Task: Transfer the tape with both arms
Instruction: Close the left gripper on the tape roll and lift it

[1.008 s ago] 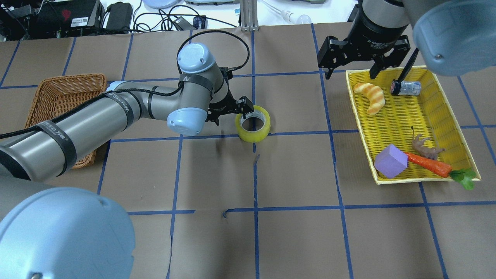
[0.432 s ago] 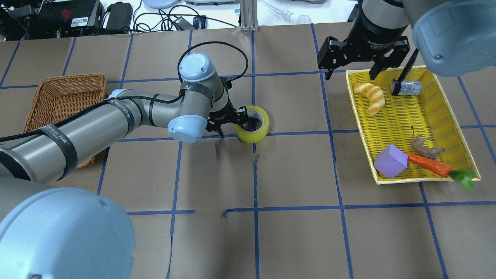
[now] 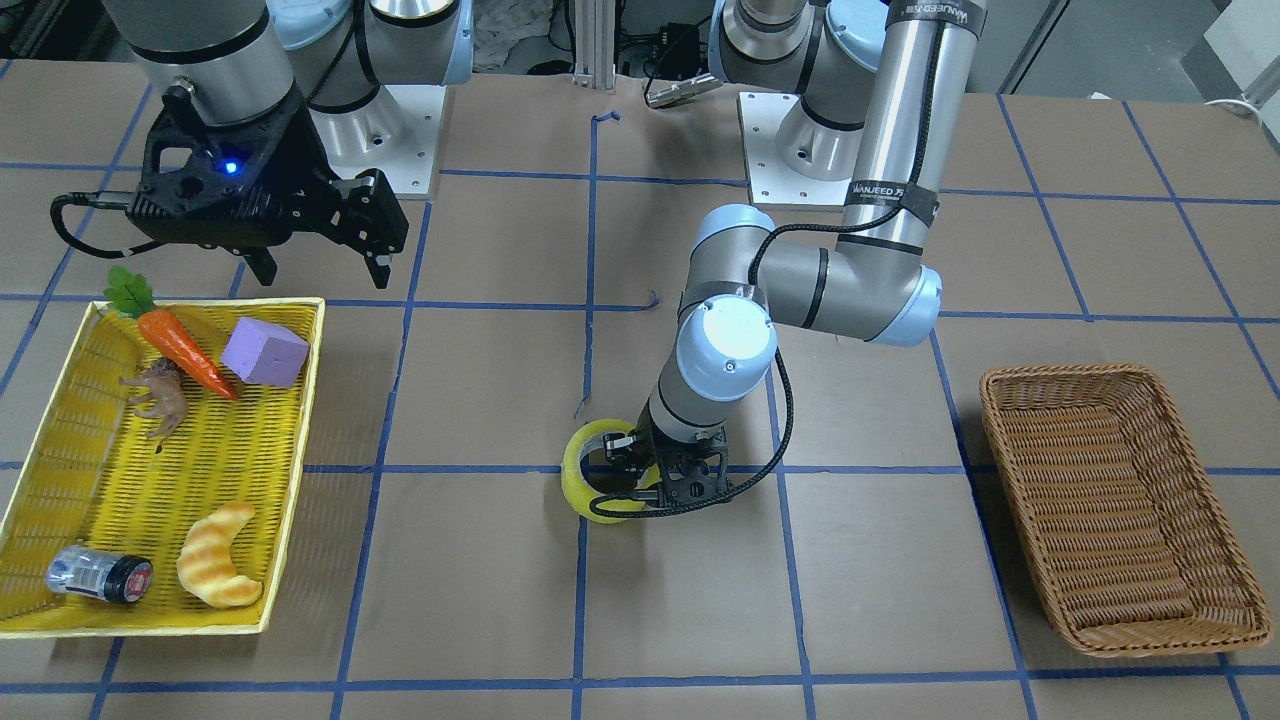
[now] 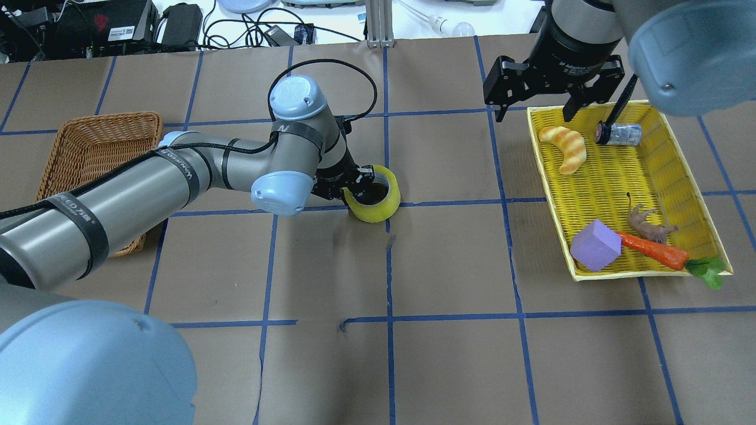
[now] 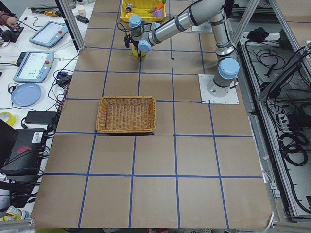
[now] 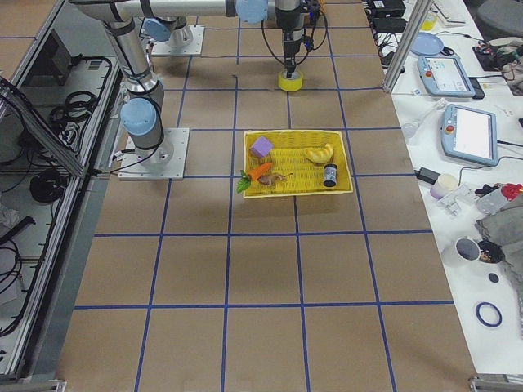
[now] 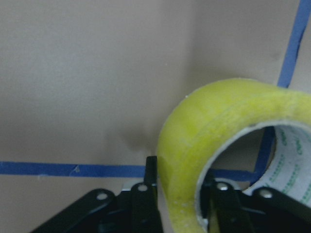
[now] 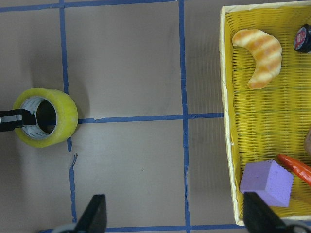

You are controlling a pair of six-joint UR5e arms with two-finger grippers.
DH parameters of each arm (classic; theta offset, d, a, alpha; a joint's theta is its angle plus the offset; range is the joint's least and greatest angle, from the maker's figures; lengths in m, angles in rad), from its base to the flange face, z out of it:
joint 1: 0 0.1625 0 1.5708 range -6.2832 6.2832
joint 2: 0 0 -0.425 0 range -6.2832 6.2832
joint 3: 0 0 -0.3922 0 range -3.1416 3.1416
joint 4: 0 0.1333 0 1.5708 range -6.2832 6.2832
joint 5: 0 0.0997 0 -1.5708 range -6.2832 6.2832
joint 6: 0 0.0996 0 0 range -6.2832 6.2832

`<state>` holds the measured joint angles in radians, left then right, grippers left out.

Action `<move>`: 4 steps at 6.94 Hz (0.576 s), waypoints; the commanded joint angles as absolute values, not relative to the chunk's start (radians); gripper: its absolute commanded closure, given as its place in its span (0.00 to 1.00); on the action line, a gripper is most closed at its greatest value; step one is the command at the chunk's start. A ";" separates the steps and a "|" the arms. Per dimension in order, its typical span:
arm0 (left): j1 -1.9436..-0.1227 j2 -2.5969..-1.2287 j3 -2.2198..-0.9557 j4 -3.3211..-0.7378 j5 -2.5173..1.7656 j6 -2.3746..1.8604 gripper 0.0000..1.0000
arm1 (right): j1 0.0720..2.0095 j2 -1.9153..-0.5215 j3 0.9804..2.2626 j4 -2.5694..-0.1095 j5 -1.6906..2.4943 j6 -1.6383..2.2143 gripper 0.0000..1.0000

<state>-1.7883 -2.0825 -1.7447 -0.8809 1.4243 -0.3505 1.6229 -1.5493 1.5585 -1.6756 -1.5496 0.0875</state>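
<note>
The yellow-green tape sits near the table's middle, on a blue grid line, slightly tipped. It also shows in the front view, the right wrist view and the left wrist view. My left gripper is shut on the tape's wall, with one finger inside the core and one outside. This shows in the left wrist view and the front view. My right gripper is open and empty, hovering high over the table beside the yellow tray.
The yellow tray holds a croissant, a small jar, a purple block, a carrot and a toy animal. A brown wicker basket stands at the left, partly under my left arm.
My left gripper has closed on the tape's wall. The tape has shifted a little left and toward the robot with it. The right arm has not moved.
</note>
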 commanded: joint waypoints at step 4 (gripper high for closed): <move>-1.519 -1.922 -1.651 -1.169 1.481 -0.032 1.00 | 1.623 -1.548 1.559 -1.677 -1.549 0.087 0.00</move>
